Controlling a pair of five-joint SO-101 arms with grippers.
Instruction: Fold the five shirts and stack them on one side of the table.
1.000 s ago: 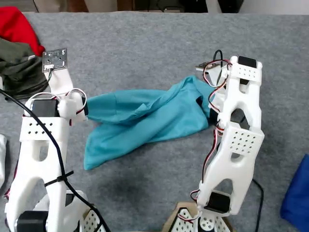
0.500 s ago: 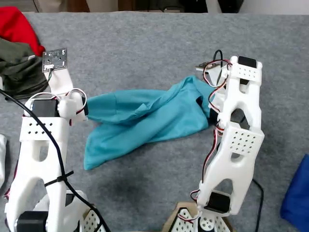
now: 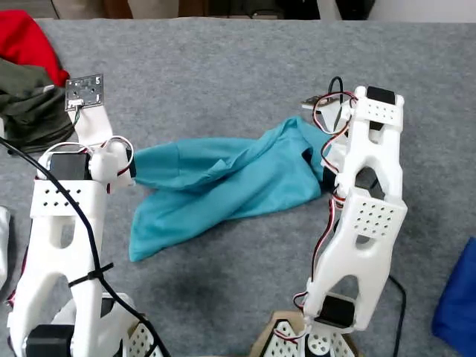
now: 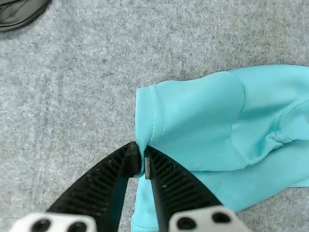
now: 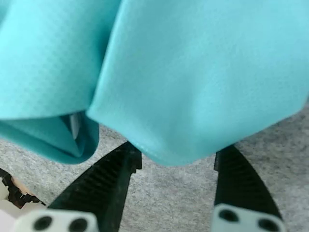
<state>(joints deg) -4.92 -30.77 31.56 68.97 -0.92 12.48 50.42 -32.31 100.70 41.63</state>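
Crumpled teal knit shirt (image 3: 223, 182) lies mid-frame in the high view on the grey felt table (image 3: 223, 67), strung between my two arms. Left gripper (image 4: 143, 164) is pinched tight on a hem corner. Right gripper (image 5: 177, 153) is spread wide, cloth sagging into the gap, nothing clamped. I'd close the right on one edge only, then draw both apart evenly to flatten before folding.
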